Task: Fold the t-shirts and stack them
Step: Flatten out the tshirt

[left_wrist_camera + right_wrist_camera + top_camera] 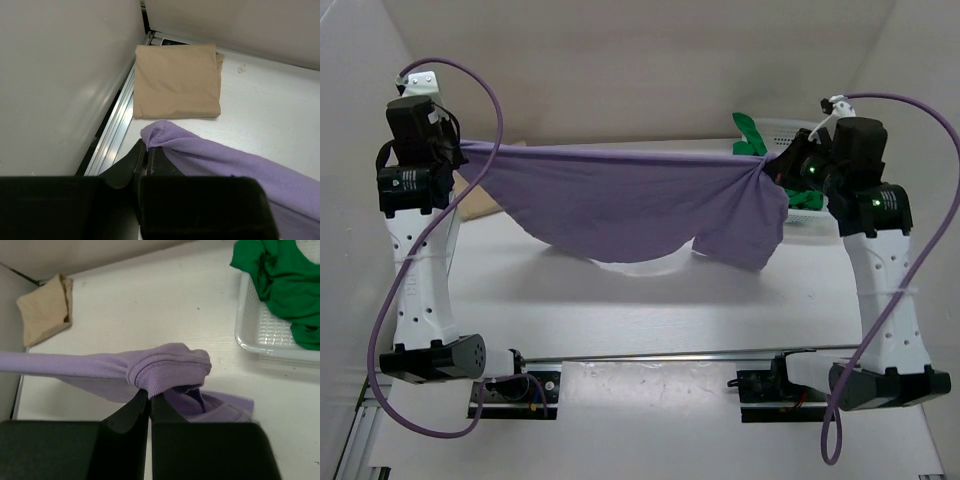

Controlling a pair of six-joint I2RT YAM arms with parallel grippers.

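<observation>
Left side: your left pincer [146, 150] is clamped shut on one end of the light purple soft cloth t-shirt [620, 200]. A small fold of the cloth pokes out just past the fingertips.
Right side: your right pincer [150, 399] is closed tight on the shirt's other end. A rolled wad of hem sits bunched right on top of its tips.
Between them: the purple shirt hangs in the air, stretched from one pincer to the other. Its top edge is taut and nearly level, and the body sags below in a curve that is lowest towards your right. You cannot tell whether the lowest cloth touches the white worktop [650, 320].
Far left corner: the tan cloth t-shirt [177, 80] lies folded into a flat rectangle on the worktop. It is beyond and below your left pincer, apart from the purple cloth.
Far right: the bright green cloth t-shirt [285, 275] lies crumpled in the white plastic mesh basket [252, 335]. It is near your right pincer but not touching it.
</observation>
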